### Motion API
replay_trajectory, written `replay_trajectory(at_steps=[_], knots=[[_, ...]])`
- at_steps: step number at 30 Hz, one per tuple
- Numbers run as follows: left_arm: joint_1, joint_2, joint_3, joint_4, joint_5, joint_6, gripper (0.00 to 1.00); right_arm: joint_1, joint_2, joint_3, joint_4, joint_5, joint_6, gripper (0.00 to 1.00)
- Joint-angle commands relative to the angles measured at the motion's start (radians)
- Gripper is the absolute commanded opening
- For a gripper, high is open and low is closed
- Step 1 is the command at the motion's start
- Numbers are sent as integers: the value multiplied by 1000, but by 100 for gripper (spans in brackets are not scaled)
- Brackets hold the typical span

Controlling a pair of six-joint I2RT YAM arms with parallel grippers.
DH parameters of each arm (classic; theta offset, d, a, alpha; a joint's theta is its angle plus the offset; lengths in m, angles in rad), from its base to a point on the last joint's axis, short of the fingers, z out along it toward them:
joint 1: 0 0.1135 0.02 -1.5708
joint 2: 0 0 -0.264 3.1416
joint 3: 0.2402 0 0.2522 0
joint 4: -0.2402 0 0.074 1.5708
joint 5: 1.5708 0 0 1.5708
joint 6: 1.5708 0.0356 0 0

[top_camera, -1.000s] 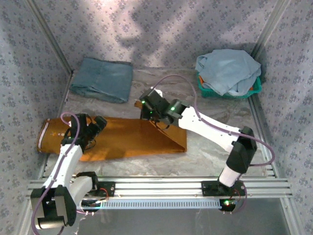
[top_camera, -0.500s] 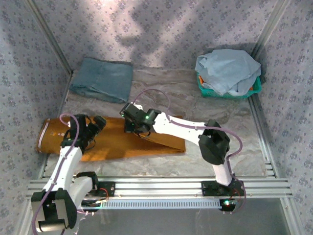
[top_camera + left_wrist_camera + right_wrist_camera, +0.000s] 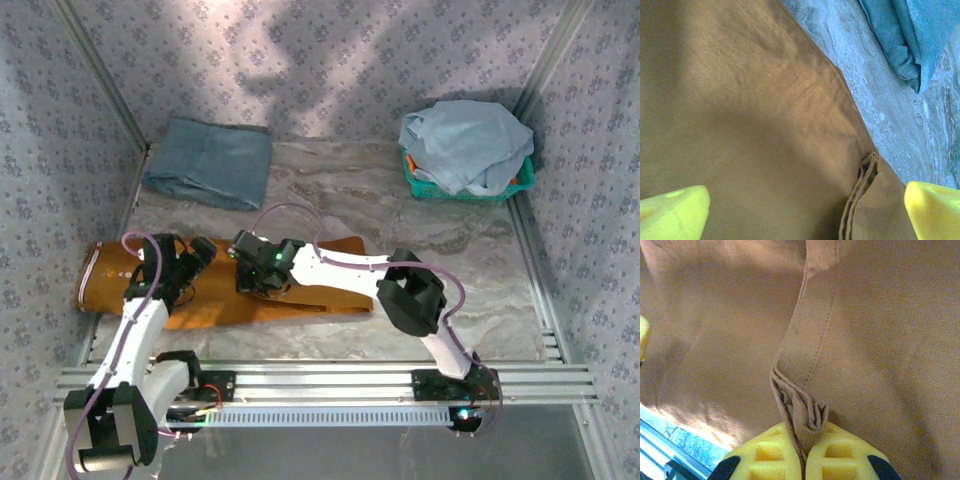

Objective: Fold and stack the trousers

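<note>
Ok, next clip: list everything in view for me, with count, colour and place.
trousers: one, rust-orange, lying lengthwise on the table's near left
folded garment: one, teal-blue, far left corner
heaped garment: one, pale blue, piled in the basket
basket: one, green, far right corner
table: one, grey marbled, under everything
left end effector: one, yellow pads, open over the trousers
right end effector: one, yellow pads, shut on a bunched trousers edge
</note>
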Motion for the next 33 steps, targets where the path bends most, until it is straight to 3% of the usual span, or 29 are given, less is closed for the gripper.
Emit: replay_trajectory(at_steps=[1, 4, 8, 11, 17, 21, 24, 27, 29, 33], knots=[[7, 10, -5, 21, -3, -7, 100, 7, 33, 70, 40, -58, 13, 0], [9, 15, 2, 17, -3, -6, 100, -3, 78, 96, 28, -111, 22, 10], [10, 4, 17, -1, 5, -4, 100, -21, 76, 71, 44, -174, 42, 41], [9, -8, 38, -22, 8, -3, 100, -42, 25, 33, 50, -210, 32, 51], [2, 5, 96, -33, 45, -10, 100, -92, -174, -124, 66, -199, -9, 57], [-70, 51, 139, -32, 40, -3, 97, -182, -328, -271, 25, -139, -53, 56], [-179, 106, 177, -9, 20, -10, 95, -285, -443, -421, 12, -108, -73, 52], [-298, 187, 220, 23, 8, -14, 94, -394, -540, -579, 22, -107, -85, 39], [-373, 244, 234, 57, -1, -21, 94, -448, -579, -658, 25, -110, -92, 23], [-454, 341, 210, 130, -12, -34, 94, -511, -592, -776, 59, -115, -99, 7]])
